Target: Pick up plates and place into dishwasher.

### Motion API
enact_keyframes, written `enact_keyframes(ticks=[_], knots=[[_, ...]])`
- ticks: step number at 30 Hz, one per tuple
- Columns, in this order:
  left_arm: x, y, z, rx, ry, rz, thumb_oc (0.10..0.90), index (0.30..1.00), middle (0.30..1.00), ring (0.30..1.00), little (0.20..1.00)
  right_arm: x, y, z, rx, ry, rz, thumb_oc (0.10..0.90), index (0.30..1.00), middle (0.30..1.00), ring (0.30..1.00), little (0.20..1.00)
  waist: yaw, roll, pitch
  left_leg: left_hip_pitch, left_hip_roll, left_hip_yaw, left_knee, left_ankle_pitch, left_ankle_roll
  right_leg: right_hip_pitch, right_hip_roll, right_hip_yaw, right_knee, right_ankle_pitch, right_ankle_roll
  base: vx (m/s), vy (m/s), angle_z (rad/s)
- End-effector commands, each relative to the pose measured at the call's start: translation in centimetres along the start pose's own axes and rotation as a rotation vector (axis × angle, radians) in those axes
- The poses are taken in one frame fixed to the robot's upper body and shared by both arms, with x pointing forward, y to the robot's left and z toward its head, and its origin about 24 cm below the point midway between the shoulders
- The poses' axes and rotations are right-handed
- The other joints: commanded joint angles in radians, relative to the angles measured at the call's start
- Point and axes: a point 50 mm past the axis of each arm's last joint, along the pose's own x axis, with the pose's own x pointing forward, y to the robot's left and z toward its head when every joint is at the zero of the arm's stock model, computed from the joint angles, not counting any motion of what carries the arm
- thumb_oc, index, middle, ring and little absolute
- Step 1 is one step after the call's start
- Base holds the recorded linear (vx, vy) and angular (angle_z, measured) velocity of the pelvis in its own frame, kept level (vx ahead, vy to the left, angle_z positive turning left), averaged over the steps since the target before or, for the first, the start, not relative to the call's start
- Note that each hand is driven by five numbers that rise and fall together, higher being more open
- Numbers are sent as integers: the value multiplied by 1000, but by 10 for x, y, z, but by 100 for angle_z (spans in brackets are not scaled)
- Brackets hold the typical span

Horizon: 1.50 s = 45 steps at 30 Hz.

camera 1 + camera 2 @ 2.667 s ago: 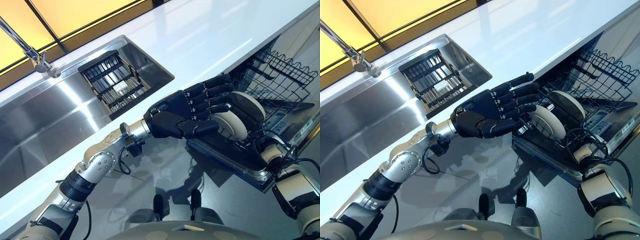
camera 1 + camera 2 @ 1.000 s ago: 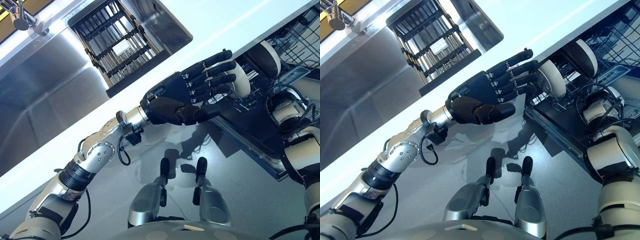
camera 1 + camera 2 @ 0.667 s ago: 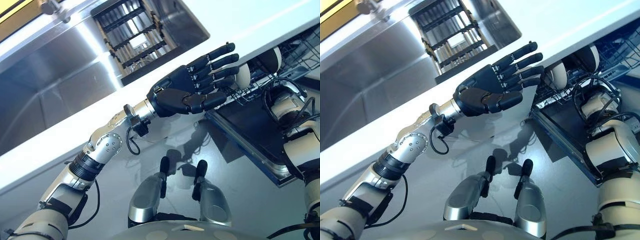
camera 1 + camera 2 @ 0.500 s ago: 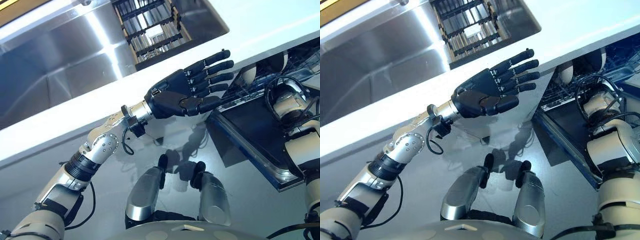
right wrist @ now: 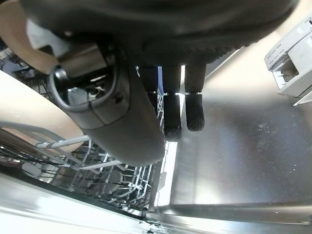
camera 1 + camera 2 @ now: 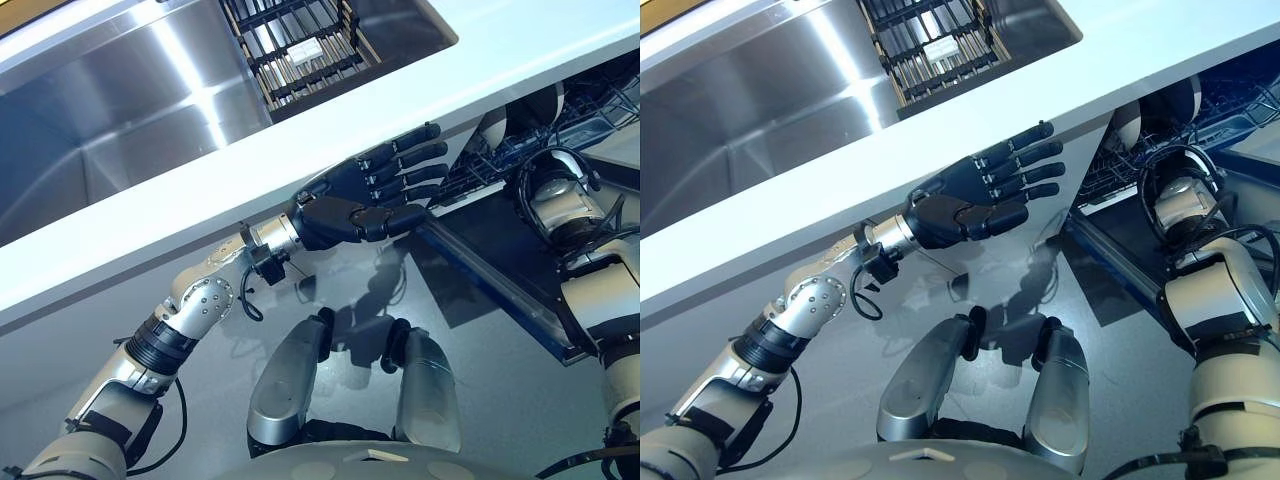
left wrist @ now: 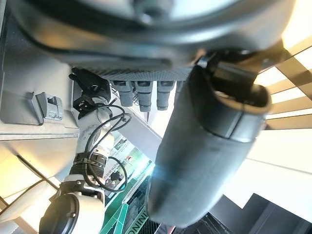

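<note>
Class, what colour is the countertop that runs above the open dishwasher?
White; the countertop shows best in the left eye view.

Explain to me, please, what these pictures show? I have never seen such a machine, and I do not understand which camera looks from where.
This is a humanoid robot loading plates into a dishwasher. Two pictures come from cameras in its head, looking down; the other two come from a camera on each wrist, very close to the hand. The left hand hovers open and holds nothing, in front of the white counter. Above it lies a steel sink with a dark rack inside. On the right, plates stand in the dishwasher's wire basket above the open door. The right hand is down by that basket, its fingers curled, holding nothing.
</note>
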Motion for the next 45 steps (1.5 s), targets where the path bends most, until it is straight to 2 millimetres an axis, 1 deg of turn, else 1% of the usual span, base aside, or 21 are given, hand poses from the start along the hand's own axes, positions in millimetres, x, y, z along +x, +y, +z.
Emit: enact_keyframes(ticks=[1,3,7,10,14,18,21,22,25,29,32,35,36,40,41,42,43,44,45], knots=[[-9,-11,32,34,-216,-59,800,900,900,900,900,-5,-46,27,35,-159,-176,100,300,300,300,200,1,-25,-54,-48,2,-25,137,-76,59,94,39,6,87,-58,-79,5,3,-9],[-9,-11,32,37,-214,-60,800,900,900,900,900,-5,-48,24,51,-175,-195,100,300,300,300,200,-4,-26,-57,-46,5,-23,143,-78,58,93,39,8,93,-59,-78,29,2,-7],[-11,-7,29,24,-211,-20,800,900,900,900,900,-3,-48,14,53,-141,-184,100,300,300,300,200,-6,-23,-63,-30,10,-22,134,-75,54,106,43,12,92,-61,-77,81,-2,-4],[-12,-6,29,23,-218,-2,800,900,900,900,900,-3,-54,13,45,-136,-197,100,300,300,300,200,-3,-19,-61,-30,7,-26,126,-61,51,107,43,10,94,-60,-77,23,0,-1],[-18,-4,34,38,-237,22,800,900,900,900,900,-6,-70,23,58,-148,-235,100,300,300,300,200,10,-10,-53,-41,-1,-31,99,-40,47,89,37,3,113,-64,-76,1,-18,1],[-24,-2,35,40,-241,40,800,900,900,900,900,-9,-86,28,65,-153,-263,100,300,300,300,200,29,-3,-46,-51,-8,-43,78,-16,37,83,34,-13,122,-69,-78,6,-51,10],[-27,-2,38,47,-232,23,800,900,900,900,900,-13,-95,38,78,-180,-304,100,300,300,300,200,40,2,-36,-67,-15,-50,78,-13,37,64,29,-18,142,-76,-77,-48,-59,18],[-28,-3,39,54,-226,5,800,900,900,900,900,-15,-100,44,88,-202,-320,100,300,300,300,200,44,1,-35,-73,-16,-54,72,-8,36,55,28,-21,143,-73,-75,-94,-57,15],[-28,-6,42,76,-211,-43,800,900,900,900,900,-18,-103,50,93,-229,-330,100,300,300,300,200,46,-4,-35,-79,-14,-55,67,-7,35,49,26,-25,134,-67,-71,-89,-42,11],[-26,-9,41,87,-186,-74,800,900,900,900,900,-17,-98,50,81,-251,-314,100,300,300,300,200,40,-14,-40,-73,-8,-54,74,-23,38,58,33,-25,121,-67,-72,-22,-10,1],[-22,-11,40,80,-158,-87,800,900,900,900,900,-16,-93,45,98,-272,-288,100,300,300,300,200,22,-32,-52,-60,3,-45,101,-52,44,77,41,-15,106,-65,-72,1,9,-2],[-19,-13,38,69,-158,-98,800,900,900,900,900,-16,-89,40,99,-299,-290,100,300,300,300,200,2,-43,-65,-53,13,-42,113,-52,44,84,47,-4,93,-58,-72,5,53,-8],[-18,-14,37,63,-162,-102,800,900,900,900,900,-15,-86,36,88,-316,-293,100,300,300,300,200,-9,-49,-71,-46,20,-37,118,-62,46,90,49,3,90,-59,-71,23,92,-12],[-18,-15,31,52,-174,-94,800,900,900,900,900,-16,-71,14,106,-353,-266,100,300,300,300,200,-53,-72,-87,-13,43,-13,131,-92,52,114,63,32,75,-62,-70,33,103,-23],[-20,-15,28,47,-177,-82,800,900,900,900,900,-18,-60,1,126,-370,-265,100,300,300,300,200,-76,-82,-95,0,49,-4,136,-101,54,121,71,44,70,-62,-69,23,94,-29],[-20,-14,27,46,-175,-79,800,900,900,900,900,-19,-59,-3,129,-370,-264,100,300,300,300,200,-79,-83,-97,3,51,-2,136,-100,53,123,72,46,70,-63,-68,29,102,-25],[-21,-14,25,51,-179,-68,800,900,900,900,900,-21,-54,-12,136,-376,-263,100,300,300,300,200,-94,-87,-101,9,56,3,138,-97,53,127,77,53,68,-63,-67,28,112,-22],[-22,-14,22,56,-187,-62,800,900,900,900,900,-26,-47,-25,152,-386,-267,100,300,300,300,200,-121,-94,-107,21,63,11,139,-99,54,131,84,68,65,-63,-65,22,102,-16],[-22,-14,22,56,-187,-62,800,900,900,900,900,-26,-47,-25,152,-386,-267,100,300,300,300,200,-121,-94,-107,21,63,11,139,-99,54,131,84,68,65,-63,-65,14,91,-27]])
